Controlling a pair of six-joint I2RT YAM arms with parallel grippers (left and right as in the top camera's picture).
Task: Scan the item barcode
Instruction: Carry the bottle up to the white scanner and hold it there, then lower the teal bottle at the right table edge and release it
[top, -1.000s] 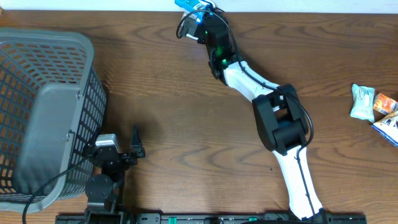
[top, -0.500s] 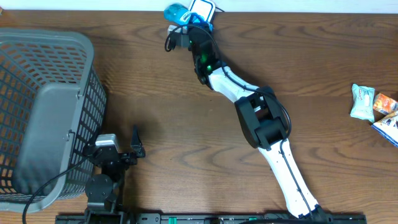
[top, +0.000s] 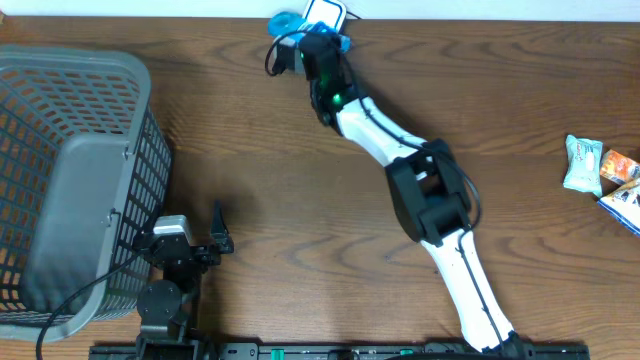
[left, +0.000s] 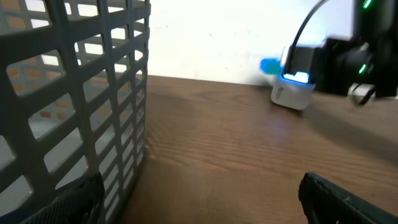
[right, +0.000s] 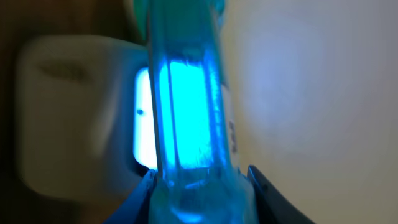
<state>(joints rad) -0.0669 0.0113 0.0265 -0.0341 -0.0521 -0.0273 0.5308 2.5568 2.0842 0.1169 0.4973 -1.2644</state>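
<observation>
The translucent blue plastic item (right: 186, 124) is pinched in the right fingers (right: 264, 190), just ahead at the white box scanner (right: 74, 106). A barcode turned aside may be left unread. The left fingers (left: 348, 199) are spread.

My translucent blue plastic item (right: 186, 124) glowed cyan against the white box scanner (right: 74, 112); the grey lattice-walled plastic basket (top: 150, 170) sat on the brown wood-grained table (top: 280, 200).

The right arm (top: 440, 205) has white links between bulky black joint housings, a black cable looped at its wrist and a small green light there. The left arm (top: 160, 295) and left hand (top: 220, 235) are black, with a silver-grey block and trailing cables.
</observation>
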